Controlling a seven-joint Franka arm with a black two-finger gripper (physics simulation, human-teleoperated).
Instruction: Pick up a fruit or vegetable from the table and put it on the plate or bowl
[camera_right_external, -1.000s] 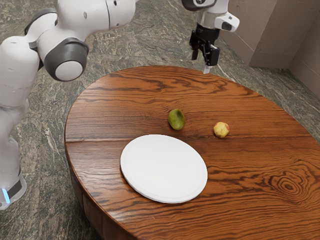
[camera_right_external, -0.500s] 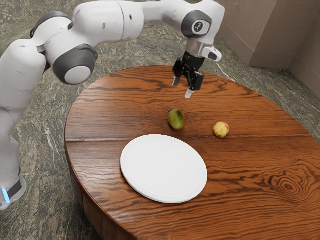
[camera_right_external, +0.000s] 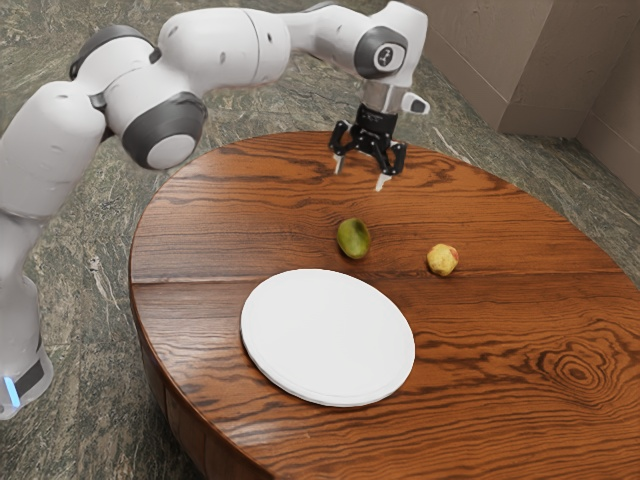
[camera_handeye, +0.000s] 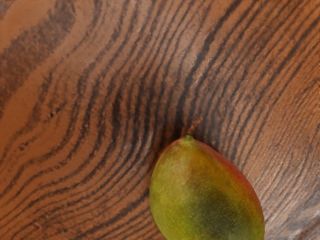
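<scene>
A white plate (camera_right_external: 327, 336) lies toward the near edge of a round wooden table (camera_right_external: 520, 330). Just beyond the plate's far rim, about mid-table, a green mango (camera_right_external: 352, 238) rests on the wood; the wrist view shows its stem and a red blush along one side (camera_handeye: 205, 192). The Franka arm's black gripper (camera_right_external: 359, 174) hangs above the tabletop's far part, beyond the mango, fingers spread and empty. A small yellow fruit (camera_right_external: 442, 260) sits to the exterior view's right of the mango, apart from it.
</scene>
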